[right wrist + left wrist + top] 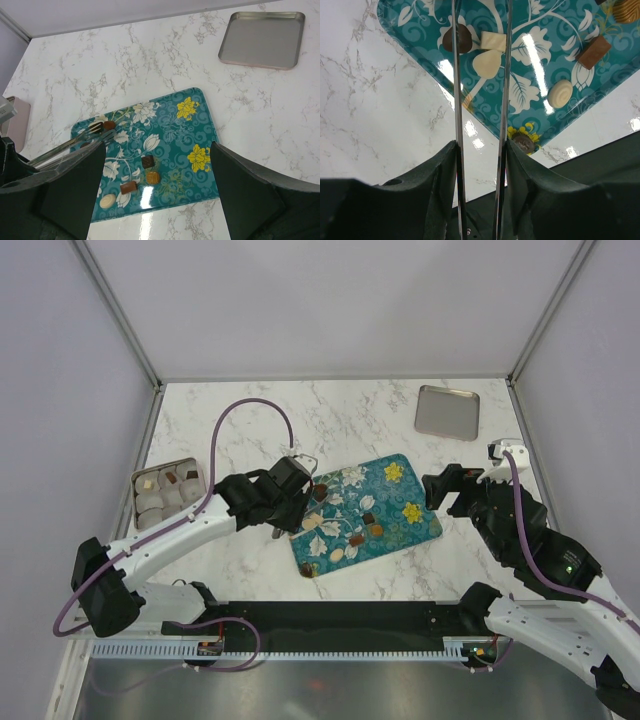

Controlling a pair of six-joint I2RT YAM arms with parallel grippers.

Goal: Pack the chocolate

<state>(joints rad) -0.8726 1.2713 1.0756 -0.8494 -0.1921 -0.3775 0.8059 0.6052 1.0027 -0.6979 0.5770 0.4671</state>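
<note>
Black fingers (437,170) of the left gripper (480,150) stand partly closed, pinching a pair of thin steel tongs (458,100). The two blades run straight ahead with a narrow gap between them. Beyond the blades lies the chocolate (594,51), loose on a teal tray (400,535): a caramel block with its long axis slanting across the tray, a cream oval, and a round dark piece crossed by the left blade.

The left wrist view cuts off the tong tips. The right wrist view shows them, forked, just beside another brown piece near the tray's far-left corner; whether they touch it I cannot tell. Only the top view shows the whole of a tin (138,476) at the left, well apart, with white paper cups (150,504) and a few pieces in its far row.

The right gripper (157,145) gapes wide and holds nothing, just off the tray's right edge. The tray sits askew, its near corner close to the front edge of the marble table (350,410). Bare marble runs from the tray to a steel tray (447,412) at the far right.
</note>
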